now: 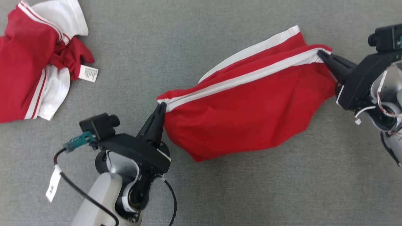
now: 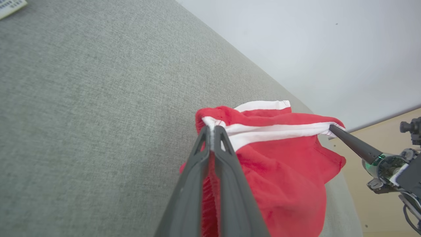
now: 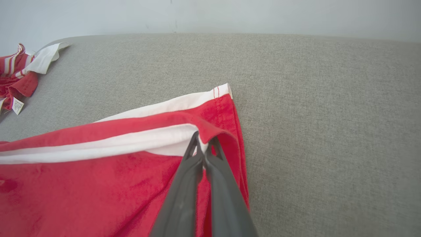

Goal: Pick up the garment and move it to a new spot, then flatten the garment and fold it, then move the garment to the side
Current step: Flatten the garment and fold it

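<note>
My left claw (image 1: 161,107), nearest me, is pinched tight on the white-striped edge of the red garment (image 1: 248,110) at its left corner. L wrist view shows both fingers (image 2: 192,174) closed w/ cloth between them. The garment hangs stretched btwn my two claws over the grey cloth surface (image 1: 220,194): stripe edge taut, red body sagging below it in a pouch. Can't tell if the bottom touches the surface. Further off to the right, my right claw (image 1: 322,54) is clamped on the other corner of the same striped edge, fingers closed on fabric. So pickup looks done, and I'd say I'm in the carry-to-new-spot or spread-out step. Left to do, as I judge it: lay it flat, fold, then shift it aside. Far left lies a second red-and-white garment (image 1: 28,59), crumpled, w/ a care label (image 1: 88,73) showing, well apart from mine.
</note>
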Robot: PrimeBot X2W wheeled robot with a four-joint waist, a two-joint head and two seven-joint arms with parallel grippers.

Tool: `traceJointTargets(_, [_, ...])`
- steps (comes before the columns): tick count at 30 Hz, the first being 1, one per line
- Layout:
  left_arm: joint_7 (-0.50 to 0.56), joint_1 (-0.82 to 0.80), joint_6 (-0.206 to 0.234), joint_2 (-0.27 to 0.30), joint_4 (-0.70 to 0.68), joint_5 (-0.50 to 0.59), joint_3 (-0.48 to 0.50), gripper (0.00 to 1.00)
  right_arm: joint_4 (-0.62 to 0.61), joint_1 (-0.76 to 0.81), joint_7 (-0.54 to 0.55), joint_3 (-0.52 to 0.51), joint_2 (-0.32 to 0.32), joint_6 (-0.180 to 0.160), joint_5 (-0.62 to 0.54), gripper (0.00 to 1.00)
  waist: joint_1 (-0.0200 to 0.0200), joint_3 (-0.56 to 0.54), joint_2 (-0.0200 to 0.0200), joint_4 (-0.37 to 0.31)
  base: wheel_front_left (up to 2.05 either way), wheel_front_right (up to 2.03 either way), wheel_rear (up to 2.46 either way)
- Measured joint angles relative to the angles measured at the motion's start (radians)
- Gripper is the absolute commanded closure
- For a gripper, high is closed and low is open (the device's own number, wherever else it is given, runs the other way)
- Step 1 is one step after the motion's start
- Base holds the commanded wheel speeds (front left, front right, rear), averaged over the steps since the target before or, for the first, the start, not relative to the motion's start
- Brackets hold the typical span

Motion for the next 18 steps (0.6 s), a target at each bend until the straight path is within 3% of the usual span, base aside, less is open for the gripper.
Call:
traceJointTargets(15, [-0.011,-0.132,-0.002,-0.022,0.126,0.01,-0.033,1.0,0.179,-0.181,0.066,0.099,0.05,0.003,-0.004,1.0,0.0,0.081,0.0,0.067,0.0,0.0,0.0])
traceJointTargets(17, [-0.012,-0.142,-0.004,-0.023,0.129,0.014,-0.041,1.0,0.192,-0.187,0.062,0.109,0.051,0.003,0.002,0.77,-0.0001,0.083,0.0,0.068,0.0,0.0,0.0])
traceJointTargets(18, [-0.018,-0.145,-0.011,-0.023,0.13,0.016,-0.043,1.0,0.197,-0.192,0.06,0.113,0.051,0.003,0.002,0.77,-0.0001,0.084,0.0,0.068,0.0,0.0,0.0])
